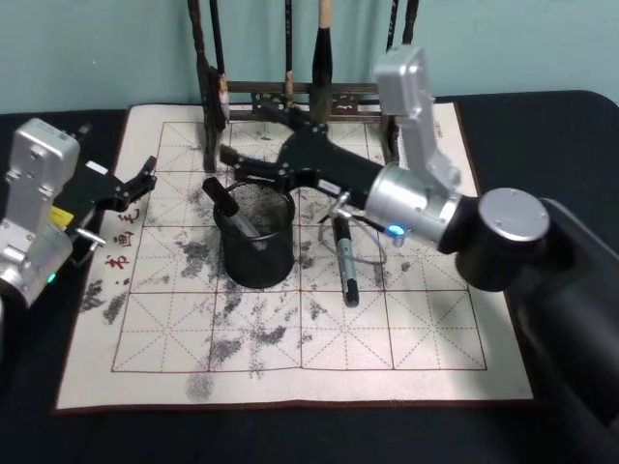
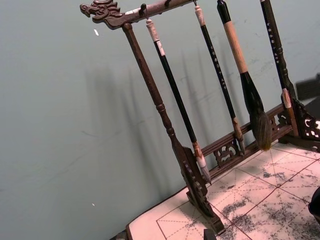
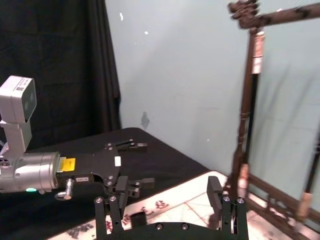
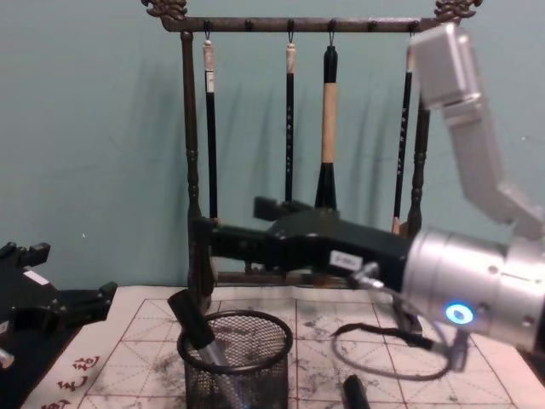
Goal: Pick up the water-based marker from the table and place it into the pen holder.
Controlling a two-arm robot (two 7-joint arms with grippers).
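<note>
- My right gripper [image 1: 232,166] hovers above the pen holder [image 1: 257,253], jaws spread wide, holding nothing.
- One marker [image 1: 225,203] leans inside the pen holder.
- A second marker [image 1: 345,259] lies on the mat [image 1: 435,329] just beside the pen holder.
- My left gripper [image 1: 140,182] is parked at the mat's left edge, jaws apart.

I see a pale grid mat [image 1: 426,329] lying flat on a black table [image 1: 551,116]. The mat has a dark red border and thin red lines, and many grey ink stains [image 1: 247,338] cover its middle and near part. Some red characters [image 1: 124,235] stand near its left edge. At the far edge of the mat a dark wooden brush rack [image 4: 189,153] stands upright, with a carved dragon head [image 2: 100,9] at the end of its top bar. Four brushes hang from this bar, tips down. The third brush [image 4: 329,111] from the left is the thickest and has a pale handle. Behind the rack is a plain teal wall [image 4: 85,128]. In the right wrist view I see a black curtain [image 3: 50,50] beside this wall.
</note>
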